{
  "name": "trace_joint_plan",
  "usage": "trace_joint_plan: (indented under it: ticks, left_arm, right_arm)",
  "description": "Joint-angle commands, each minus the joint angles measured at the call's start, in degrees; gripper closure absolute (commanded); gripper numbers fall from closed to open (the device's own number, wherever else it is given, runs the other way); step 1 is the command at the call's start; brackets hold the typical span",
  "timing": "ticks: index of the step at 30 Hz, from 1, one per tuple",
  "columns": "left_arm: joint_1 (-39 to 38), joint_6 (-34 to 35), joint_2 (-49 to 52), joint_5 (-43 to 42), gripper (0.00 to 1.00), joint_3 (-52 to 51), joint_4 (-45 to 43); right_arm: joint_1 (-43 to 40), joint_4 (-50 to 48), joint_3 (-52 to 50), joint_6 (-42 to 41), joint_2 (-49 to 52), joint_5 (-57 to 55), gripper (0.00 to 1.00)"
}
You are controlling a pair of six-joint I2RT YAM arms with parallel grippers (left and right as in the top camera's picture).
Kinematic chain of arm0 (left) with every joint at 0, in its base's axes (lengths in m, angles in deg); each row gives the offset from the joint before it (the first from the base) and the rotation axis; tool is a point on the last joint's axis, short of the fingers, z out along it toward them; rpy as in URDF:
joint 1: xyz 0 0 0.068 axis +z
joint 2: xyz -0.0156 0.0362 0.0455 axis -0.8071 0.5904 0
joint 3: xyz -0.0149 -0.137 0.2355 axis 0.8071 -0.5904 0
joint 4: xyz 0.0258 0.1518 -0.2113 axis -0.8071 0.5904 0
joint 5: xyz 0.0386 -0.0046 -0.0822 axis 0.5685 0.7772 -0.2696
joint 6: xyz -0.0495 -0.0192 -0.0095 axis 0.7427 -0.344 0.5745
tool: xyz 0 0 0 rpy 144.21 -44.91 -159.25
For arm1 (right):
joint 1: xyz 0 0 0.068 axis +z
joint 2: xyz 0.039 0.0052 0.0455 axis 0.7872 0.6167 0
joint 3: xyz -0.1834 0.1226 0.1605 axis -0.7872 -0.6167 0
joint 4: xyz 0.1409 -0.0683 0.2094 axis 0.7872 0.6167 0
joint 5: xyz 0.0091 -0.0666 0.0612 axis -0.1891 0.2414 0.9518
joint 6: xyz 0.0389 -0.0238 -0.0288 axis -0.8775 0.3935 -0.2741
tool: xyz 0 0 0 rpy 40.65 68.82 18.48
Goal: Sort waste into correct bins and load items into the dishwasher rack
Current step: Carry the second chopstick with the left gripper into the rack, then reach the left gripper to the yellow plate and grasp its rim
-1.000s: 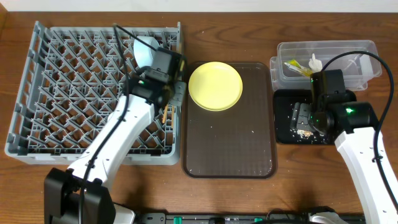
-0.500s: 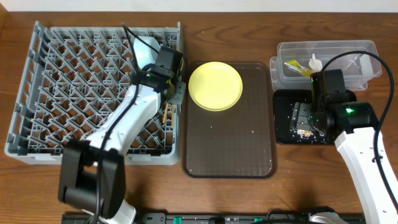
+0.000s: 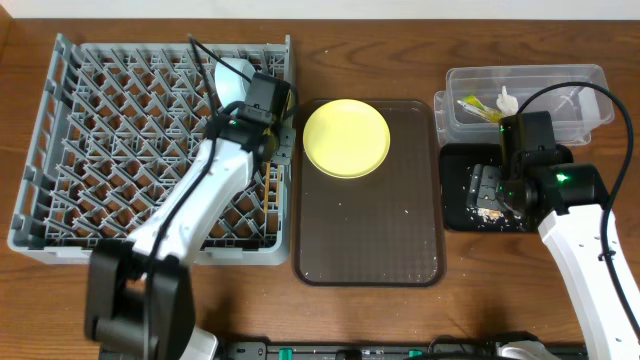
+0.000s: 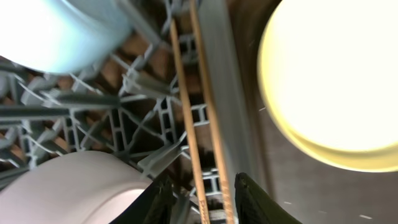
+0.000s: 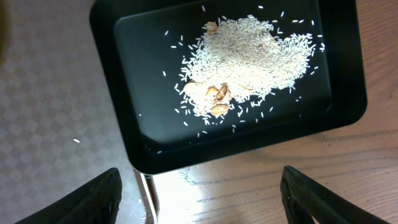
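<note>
The wooden chopsticks (image 4: 186, 112) lie side by side in the grey dishwasher rack (image 3: 100, 150), along its right wall. My left gripper (image 4: 205, 186) straddles their middle and is open, with a gap on either side of them. In the rack beside it sit a light-blue bowl (image 4: 62, 31) and a white bowl (image 4: 68, 186). The yellow plate (image 3: 346, 138) rests on the brown tray (image 3: 370, 220). My right gripper (image 5: 199, 193) hangs wide open and empty over the near edge of the black tray (image 5: 149, 106), which holds rice (image 5: 249, 56).
The clear tub (image 3: 560, 85) behind the black tray holds a green-and-yellow wrapper (image 3: 475, 108) and a white scrap (image 3: 508, 98). A few rice grains dot the brown tray. Bare wooden table surrounds the rack, the tray and both bins.
My left gripper's fingers have parted and let go of the chopsticks, which now lie in the rack. The left arm shifted slightly. The right arm has not moved.
</note>
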Motion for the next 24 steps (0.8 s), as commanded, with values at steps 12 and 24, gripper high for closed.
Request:
trace_joint_plan:
  ticks: [12,24]
  left_arm:
    - [-8.26,-3.04,-1.77,-14.49,0.58,1.27,-4.66]
    - [-16.55,-9.42,11.45,-14.01,0.52,1.27,-10.34]
  right_arm:
    - [-0.68,-0.55,1.09,-0.63,-0.33,-0.37,0.20]
    - [-0.68,-0.17,1.09,-0.61,-0.33,-0.39,0.20]
